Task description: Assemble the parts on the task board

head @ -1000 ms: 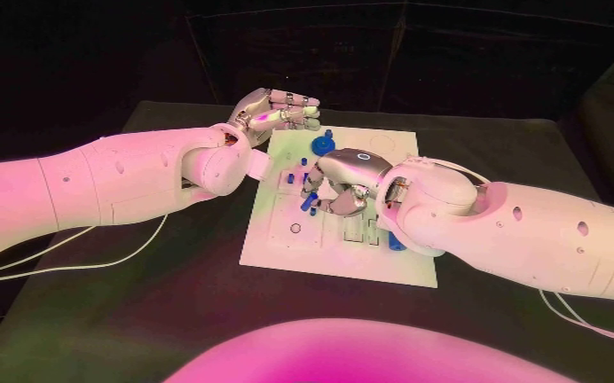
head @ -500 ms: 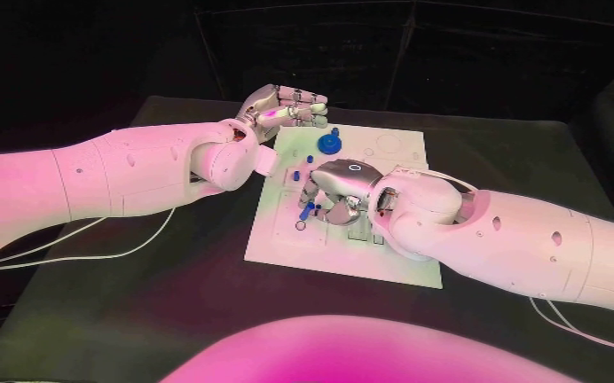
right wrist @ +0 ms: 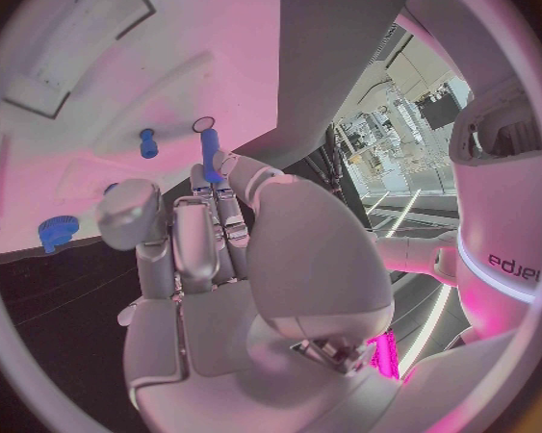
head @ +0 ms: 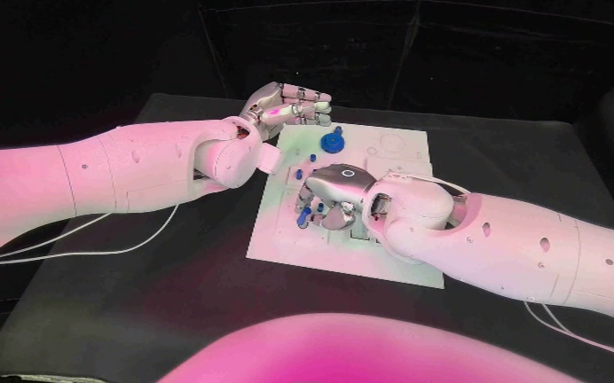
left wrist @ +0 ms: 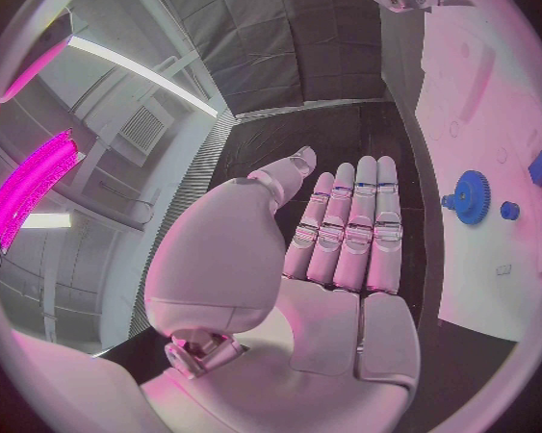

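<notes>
While the right robot hand pinches a slim blue peg over the flat white task board on the black counter, the left robot hand hovers empty, fingers straight, beside a toothed blue gear.

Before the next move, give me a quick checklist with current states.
1. Blue peg held by right robot hand: ok, pinched at the fingertips.
2. Peg seated in ringed hole: not ok, its end is beside the hole.
3. Left robot hand free: ok, holds nothing, off the board's far left corner.
4. Blue gear clear of both hands: ok, lying on the task board.
5. Peg squared to the hole: cannot tell.
</notes>
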